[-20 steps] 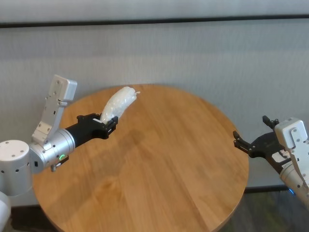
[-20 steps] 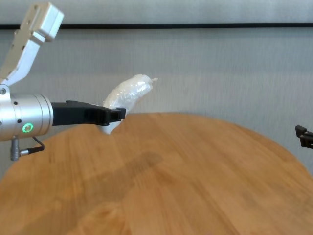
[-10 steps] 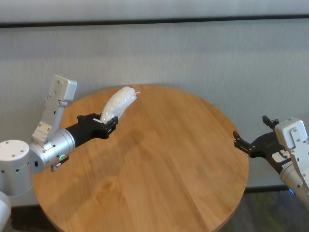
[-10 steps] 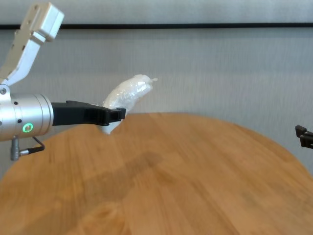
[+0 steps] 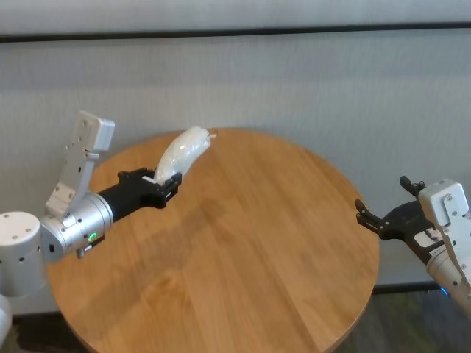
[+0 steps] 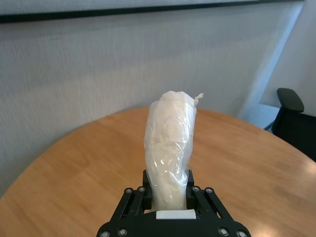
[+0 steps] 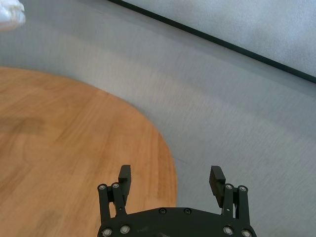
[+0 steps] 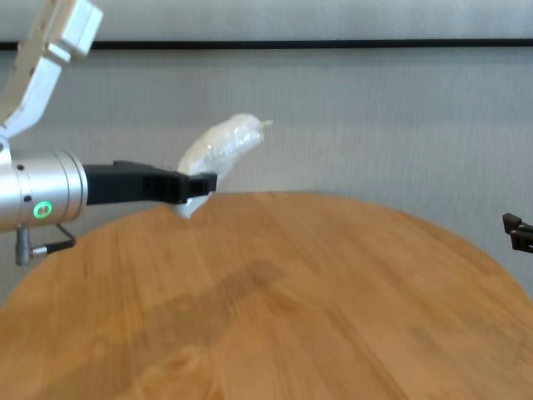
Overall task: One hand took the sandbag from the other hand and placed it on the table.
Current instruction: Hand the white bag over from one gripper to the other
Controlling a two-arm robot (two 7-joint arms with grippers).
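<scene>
We are holding the sandbag (image 5: 181,151) aloft.
Left gripper (image 5: 166,184) is clamping its lower end above the table (image 5: 243,250); right gripper (image 5: 372,218) is waiting spread, seemingly just off the rim.

A large round table (image 5: 243,257) with a light-brown wood-plank top fills the view.

You're looking at a round table (image 5: 243,250) of light-brown wood planks, smooth with a soft sheen. The sandbag (image 5: 179,153) is white, crinkly and slightly glossy, like thin plastic film. Both the left end effector (image 5: 160,185) and right end effector (image 5: 383,220) are matt black; the left wrist (image 5: 81,220) is brushed silver metal.
</scene>
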